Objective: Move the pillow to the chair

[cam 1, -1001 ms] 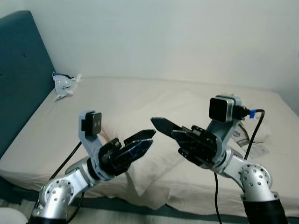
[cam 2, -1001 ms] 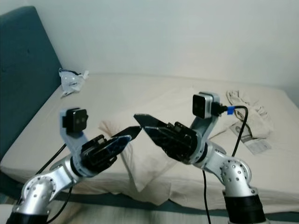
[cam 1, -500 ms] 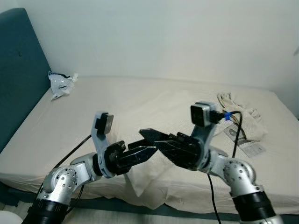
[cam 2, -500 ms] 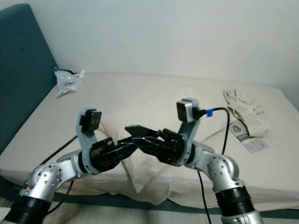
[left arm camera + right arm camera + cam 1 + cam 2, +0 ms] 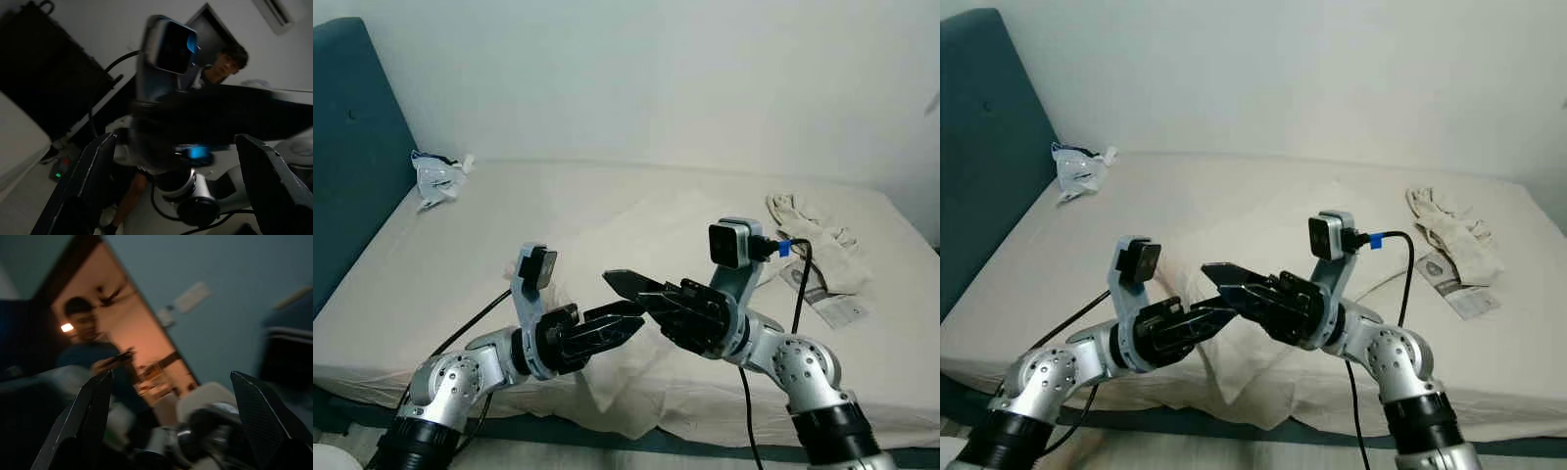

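Two grippers are raised before the bed [image 5: 607,211], tips crossing. The left gripper [image 5: 612,328] has its jaws spread, as the left wrist view shows by the wide gap between its fingers [image 5: 85,188]. The right gripper [image 5: 641,294] likewise has its jaws spread. Below them, the pillow [image 5: 646,377] lies at the bed's near edge. A cloth [image 5: 813,240] rests to the right; a bag [image 5: 435,176] sits beside the headboard [image 5: 352,147]. A person [image 5: 98,362] appears in the right wrist view.

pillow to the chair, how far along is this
Nothing looks done: the pillow lies at the near edge of the bed. In hand: the left gripper and right gripper hang open above it, gripping nothing. Left: grasp the pillow and carry it to a chair.
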`<state>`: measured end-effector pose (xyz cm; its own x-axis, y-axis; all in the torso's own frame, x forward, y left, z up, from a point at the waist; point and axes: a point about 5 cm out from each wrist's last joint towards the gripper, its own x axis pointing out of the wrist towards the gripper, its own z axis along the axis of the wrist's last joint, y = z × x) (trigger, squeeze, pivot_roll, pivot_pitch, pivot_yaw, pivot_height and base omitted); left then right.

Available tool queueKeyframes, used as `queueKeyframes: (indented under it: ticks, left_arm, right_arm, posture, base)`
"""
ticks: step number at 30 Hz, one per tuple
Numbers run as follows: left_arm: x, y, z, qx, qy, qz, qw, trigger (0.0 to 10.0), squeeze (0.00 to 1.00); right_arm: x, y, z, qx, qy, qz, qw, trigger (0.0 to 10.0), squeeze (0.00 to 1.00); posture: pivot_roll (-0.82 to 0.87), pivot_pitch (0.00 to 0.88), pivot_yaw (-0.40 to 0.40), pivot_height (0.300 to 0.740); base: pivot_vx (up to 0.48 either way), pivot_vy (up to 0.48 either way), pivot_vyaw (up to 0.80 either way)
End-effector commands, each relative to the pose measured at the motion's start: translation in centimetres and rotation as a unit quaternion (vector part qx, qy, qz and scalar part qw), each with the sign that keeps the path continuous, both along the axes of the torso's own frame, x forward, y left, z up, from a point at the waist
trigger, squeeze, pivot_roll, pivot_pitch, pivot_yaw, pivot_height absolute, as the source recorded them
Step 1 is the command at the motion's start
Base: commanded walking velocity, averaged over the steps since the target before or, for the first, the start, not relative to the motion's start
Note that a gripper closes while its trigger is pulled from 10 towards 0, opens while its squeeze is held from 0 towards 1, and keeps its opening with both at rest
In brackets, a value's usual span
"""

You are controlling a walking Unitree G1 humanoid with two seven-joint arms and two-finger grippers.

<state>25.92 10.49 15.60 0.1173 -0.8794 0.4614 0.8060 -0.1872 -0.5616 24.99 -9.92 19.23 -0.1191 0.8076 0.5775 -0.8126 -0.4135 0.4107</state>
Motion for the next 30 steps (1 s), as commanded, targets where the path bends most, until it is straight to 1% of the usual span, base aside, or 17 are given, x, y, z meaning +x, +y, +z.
queueKeyframes:
  ticks: [1, 2, 3, 4, 6, 7, 8, 11, 24, 30]
  left_arm:
    - [-0.3, -0.1, 0.0, 0.000, 0.000, -0.006, 1.000, 10.0, 0.00]
    - [-0.6, -0.4, -0.9, 0.023, 0.006, -0.012, 1.000, 10.0, 0.00]
    - [-0.6, -0.4, -0.9, 0.023, 0.006, -0.012, 1.000, 10.0, 0.00]
    - [-0.7, -0.5, -1.3, 0.033, 0.010, -0.014, 0.999, 10.0, 0.00]
    - [-0.8, -0.6, -2.3, 0.054, 0.020, -0.013, 0.998, 10.0, 0.00]
    - [-0.8, -0.6, -2.3, 0.054, 0.020, -0.013, 0.998, 10.0, 0.00]
    - [-0.8, -0.7, -2.6, 0.059, 0.022, -0.010, 0.998, 10.0, 0.00]
    - [-0.8, -0.8, -2.6, 0.058, 0.023, -0.007, 0.998, 10.0, 0.00]
    - [-0.3, -0.8, -2.7, 0.059, 0.021, 0.006, 0.998, 10.0, 0.00]
    - [-0.3, -0.7, -2.8, 0.062, 0.021, 0.010, 0.998, 10.0, 0.00]
  right_arm:
    - [-0.7, 0.2, 0.7, 0.020, -0.015, 0.026, 0.999, 10.0, 0.00]
    - [-1.7, 0.4, 1.7, 0.043, -0.031, 0.064, 0.997, 10.0, 0.00]
    - [-1.7, 0.4, 1.7, 0.043, -0.031, 0.064, 0.997, 10.0, 0.00]
    - [-2.2, 0.5, 2.0, 0.044, -0.040, 0.078, 0.995, 10.0, 0.00]
    - [-3.2, 0.9, 1.7, 0.016, -0.068, 0.107, 0.992, 10.0, 0.00]
    - [-3.2, 0.9, 1.7, 0.016, -0.068, 0.107, 0.992, 10.0, 0.00]
    - [-3.4, 0.9, 1.4, 0.005, -0.072, 0.113, 0.991, 10.0, 0.00]
    - [-3.3, 0.8, 0.9, -0.004, -0.069, 0.110, 0.992, 10.0, 0.00]
    - [-3.3, 0.8, 0.5, -0.016, -0.072, 0.100, 0.992, 10.0, 0.00]
    - [-2.9, 0.7, 0.5, -0.016, -0.071, 0.083, 0.994, 10.0, 0.00]
  posture:
    - [0.01, 0.054, -0.034, 0.740]
    - [0.01, 0.055, -0.034, 0.740]
    - [0.01, 0.055, -0.034, 0.740]
    - [0.00, 0.055, -0.033, 0.740]
    - [0.00, 0.052, -0.033, 0.740]
    - [0.00, 0.052, -0.033, 0.740]
    - [0.00, 0.048, -0.031, 0.740]
    - [0.00, 0.046, -0.033, 0.740]
    - [-0.01, 0.044, -0.029, 0.740]
    - [-0.01, 0.042, -0.025, 0.740]
  base:
    - [0.000, 0.000, 0.00]
    - [0.000, 0.000, 0.00]
    - [0.000, 0.000, 0.00]
    - [0.000, 0.000, 0.00]
    - [0.000, 0.000, 0.00]
    - [0.000, 0.000, 0.00]
    - [0.000, 0.000, 0.00]
    - [0.000, 0.000, 0.00]
    - [0.000, 0.000, 0.00]
    - [0.000, 0.000, 0.00]
